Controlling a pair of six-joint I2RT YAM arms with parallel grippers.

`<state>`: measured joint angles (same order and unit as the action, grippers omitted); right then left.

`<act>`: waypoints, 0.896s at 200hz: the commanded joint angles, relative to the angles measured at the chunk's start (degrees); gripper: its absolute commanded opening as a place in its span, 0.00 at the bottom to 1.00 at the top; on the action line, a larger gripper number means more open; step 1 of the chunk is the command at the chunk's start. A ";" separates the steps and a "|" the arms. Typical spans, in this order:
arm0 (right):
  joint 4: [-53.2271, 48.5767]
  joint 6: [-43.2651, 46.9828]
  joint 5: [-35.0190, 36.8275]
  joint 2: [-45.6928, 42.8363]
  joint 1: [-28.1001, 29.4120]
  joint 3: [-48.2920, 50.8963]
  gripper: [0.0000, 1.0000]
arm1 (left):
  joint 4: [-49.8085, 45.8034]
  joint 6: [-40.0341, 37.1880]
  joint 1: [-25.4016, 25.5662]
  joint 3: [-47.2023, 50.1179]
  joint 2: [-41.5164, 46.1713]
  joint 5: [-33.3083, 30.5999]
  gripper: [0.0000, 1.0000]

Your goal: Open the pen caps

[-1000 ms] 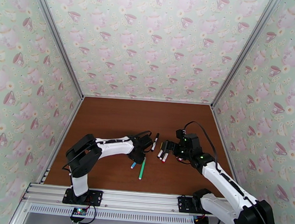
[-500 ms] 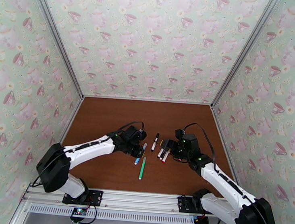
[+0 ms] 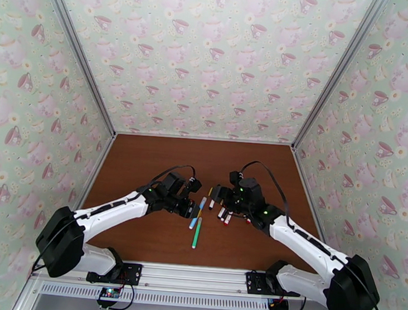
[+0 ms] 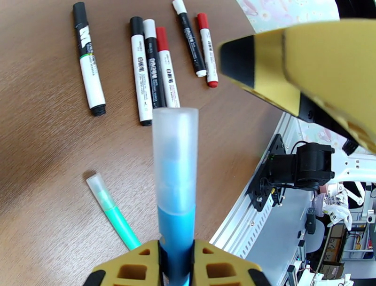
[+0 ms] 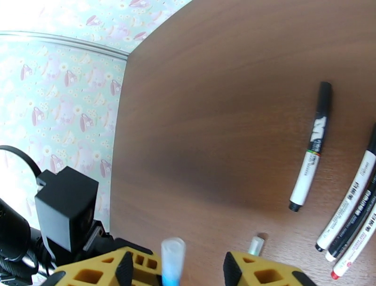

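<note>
Light-blue cap (image 4: 175, 155) tops pen (image 4: 176, 230) clamped in left tool (image 4: 176, 263), facing gaping right tool (image 5: 177, 266); markers (image 4: 152, 70) beyond.

Markers (image 4: 151, 70) side by side on table (image 4: 42, 155), lone pen (image 4: 115, 218) nearer (leftward).

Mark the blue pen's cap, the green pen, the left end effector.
blue pen's cap (image 4: 175, 160), left wrist view, mid-cap
green pen (image 4: 114, 213), left wrist view, upper barrel
left end effector (image 4: 176, 255), left wrist view, between fingertips
</note>
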<state>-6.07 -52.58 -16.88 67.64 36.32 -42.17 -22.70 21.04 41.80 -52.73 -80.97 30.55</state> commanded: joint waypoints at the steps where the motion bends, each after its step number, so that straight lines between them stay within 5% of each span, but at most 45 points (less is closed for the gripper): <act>1: -1.99 -0.60 3.61 2.16 1.11 -3.27 0.57 | 0.94 -0.18 -0.05 0.33 1.49 1.54 0.18; 179: -2.22 -0.06 1.10 8.65 4.55 -6.21 0.32 | 4.67 3.26 1.45 -1.36 0.18 1.54 0.19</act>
<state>-7.81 -52.38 -15.42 76.07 40.51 -47.31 -19.81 23.05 42.85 -52.77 -80.75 31.57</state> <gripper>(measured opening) 0.340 0.190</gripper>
